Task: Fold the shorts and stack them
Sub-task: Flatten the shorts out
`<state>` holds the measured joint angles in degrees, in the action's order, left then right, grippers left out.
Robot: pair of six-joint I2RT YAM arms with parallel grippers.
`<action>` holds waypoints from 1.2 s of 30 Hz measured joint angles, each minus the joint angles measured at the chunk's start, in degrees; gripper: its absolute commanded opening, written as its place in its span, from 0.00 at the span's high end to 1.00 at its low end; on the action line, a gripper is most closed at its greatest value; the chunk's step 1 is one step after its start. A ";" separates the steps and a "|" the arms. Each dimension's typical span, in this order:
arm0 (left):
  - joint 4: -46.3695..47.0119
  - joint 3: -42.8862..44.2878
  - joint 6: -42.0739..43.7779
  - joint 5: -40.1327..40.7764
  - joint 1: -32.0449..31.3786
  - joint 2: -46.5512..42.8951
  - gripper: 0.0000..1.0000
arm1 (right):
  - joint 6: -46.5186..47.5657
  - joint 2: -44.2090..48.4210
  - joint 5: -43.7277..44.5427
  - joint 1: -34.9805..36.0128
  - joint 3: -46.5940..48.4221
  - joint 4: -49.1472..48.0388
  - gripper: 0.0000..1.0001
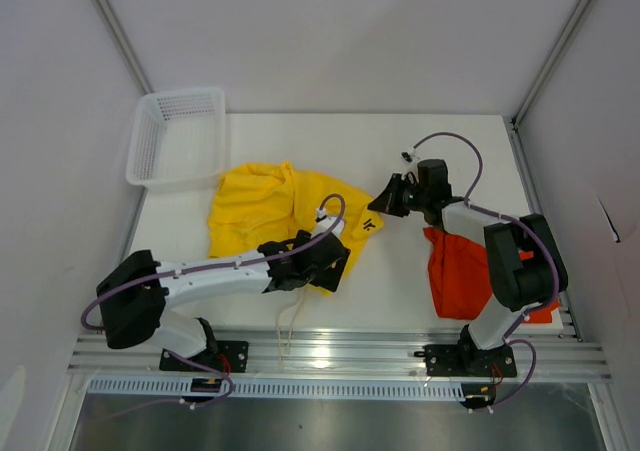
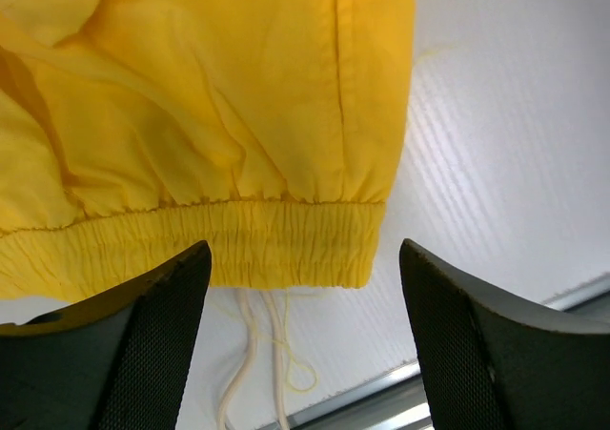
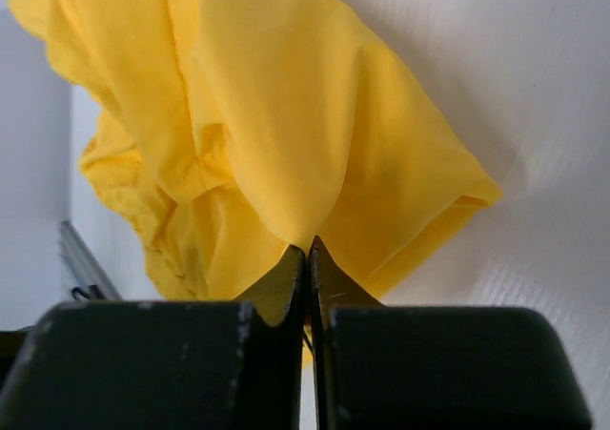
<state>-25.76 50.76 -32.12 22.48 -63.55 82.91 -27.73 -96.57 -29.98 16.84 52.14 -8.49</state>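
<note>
The yellow shorts [image 1: 260, 206] lie crumpled at mid-table, with a small black logo [image 1: 370, 225] on their right leg. My right gripper [image 1: 380, 207] is shut on that leg's edge, and the right wrist view shows the yellow fabric [image 3: 286, 115] pinched between the closed tips [image 3: 307, 251]. My left gripper [image 1: 333, 263] is open at the shorts' near edge. In its wrist view the elastic waistband [image 2: 238, 244] lies just ahead of the wide-apart jaws [image 2: 303, 258], with white drawstrings [image 2: 253, 354] trailing toward the table edge. The orange-red shorts [image 1: 455, 266] lie bunched by the right arm's base.
A white mesh basket [image 1: 180, 136] stands at the back left corner, partly over the table's edge. The metal rail [image 1: 340, 351] runs along the near edge below the drawstrings. White walls close in both sides.
</note>
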 measured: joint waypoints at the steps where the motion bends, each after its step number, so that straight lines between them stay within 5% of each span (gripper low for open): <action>1: 0.83 -0.42 0.50 -1.09 0.76 -1.25 0.17 | -1.27 -0.02 -1.11 -0.79 -0.74 -1.44 1.00; 7: 2.71 -0.57 2.25 -6.51 2.16 -2.14 0.13 | -9.77 -0.46 -7.13 -5.31 -5.49 -12.09 1.00; 20: 3.39 -0.57 2.75 -9.70 3.13 4.52 0.14 | -10.64 -0.44 -8.11 -3.26 -5.73 -14.10 1.00; 36: 5.35 -1.05 5.64 -15.34 5.95 7.39 0.33 | -9.77 -0.46 -8.07 -3.08 -5.73 -13.62 1.00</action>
<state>-20.40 49.71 -26.48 7.14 -57.60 90.30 -37.50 -97.03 -38.04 13.76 46.41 -22.11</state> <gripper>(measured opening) 0.708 0.007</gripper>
